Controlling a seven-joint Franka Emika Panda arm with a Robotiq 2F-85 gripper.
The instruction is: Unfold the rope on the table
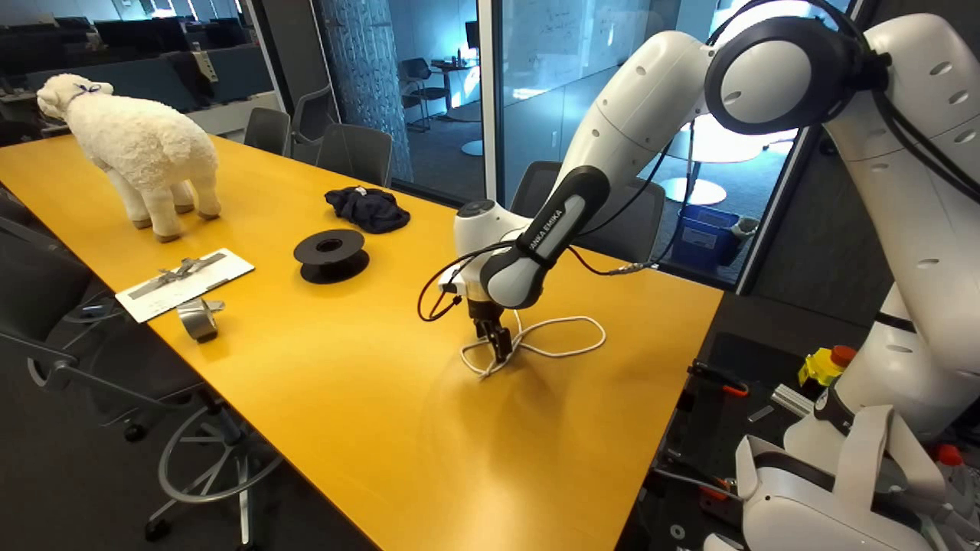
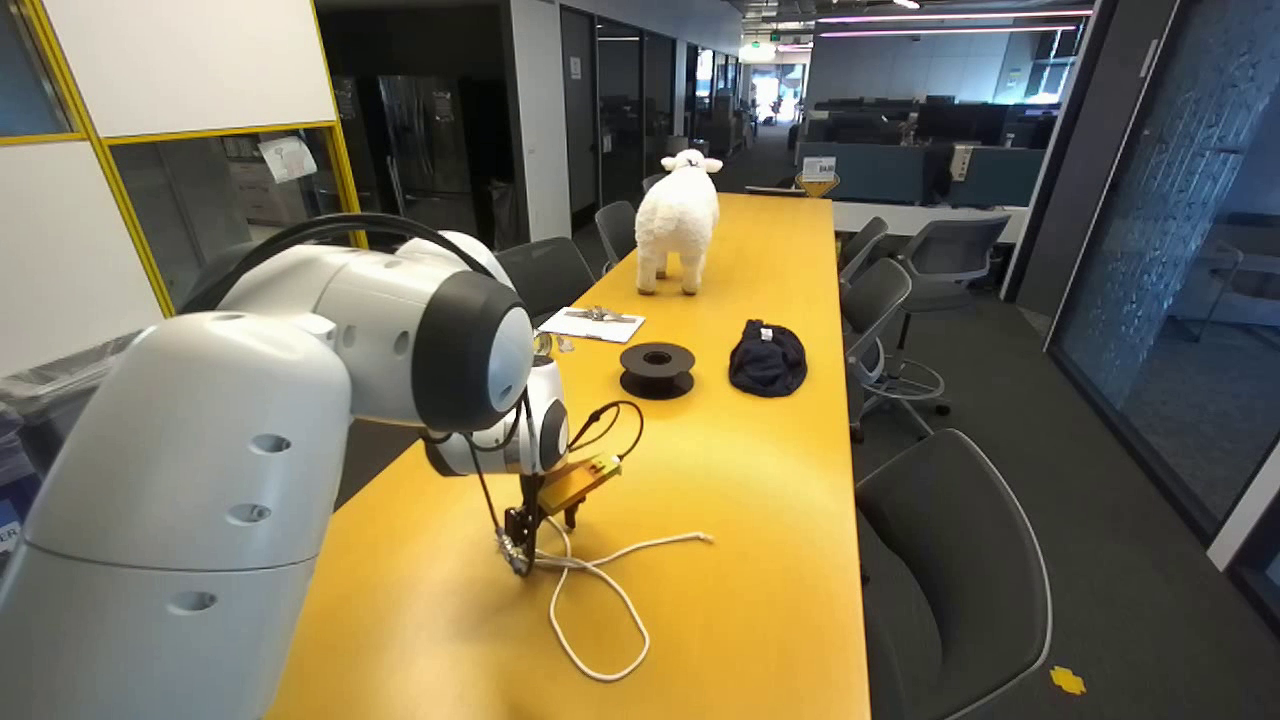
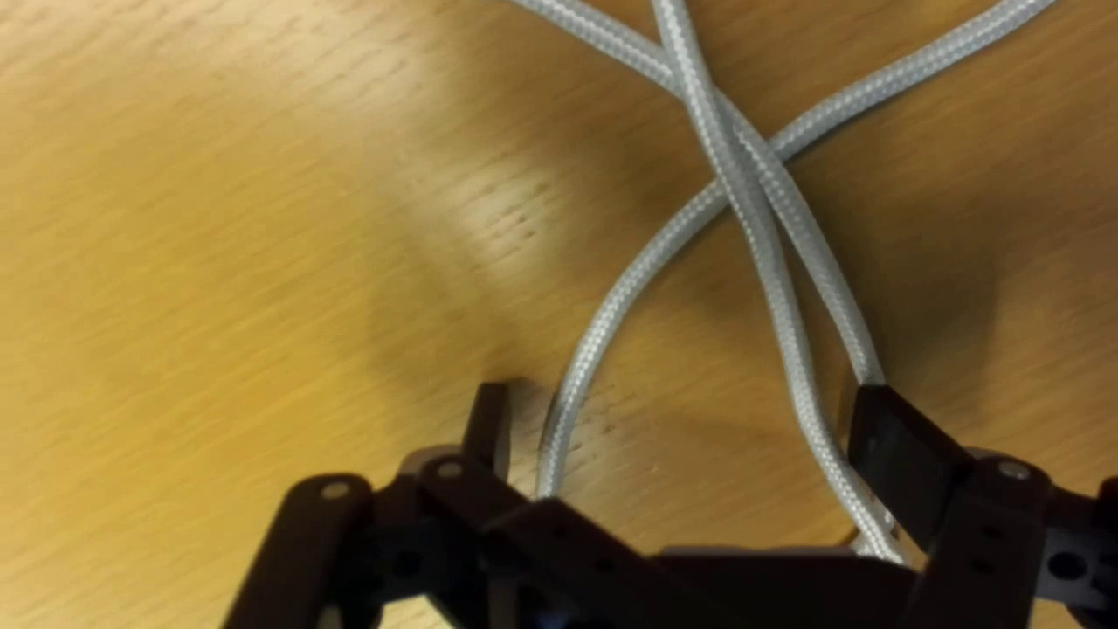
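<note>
The white rope [image 1: 566, 355] lies loosely looped and crossed over itself on the yellow-orange table [image 1: 383, 444]. In an exterior view the rope [image 2: 648, 640] shows a large loop and a free end reaching toward the chair side. My gripper [image 1: 494, 344] points down at the crossed part, low over the table. In the wrist view the gripper [image 3: 681, 419] is open. Strands of rope [image 3: 753, 210] cross ahead of the fingers. One strand runs just inside the left finger, one along the inside of the right finger, and one goes out of sight at the right fingertip.
A black spool [image 1: 331, 260] and a dark cloth item [image 1: 369, 210] lie farther along the table. A white board with a metal piece [image 1: 187, 282], a tape roll [image 1: 197, 320] and a plush sheep [image 1: 145, 145] stand beyond. Chairs [image 2: 960, 580] line the table edge.
</note>
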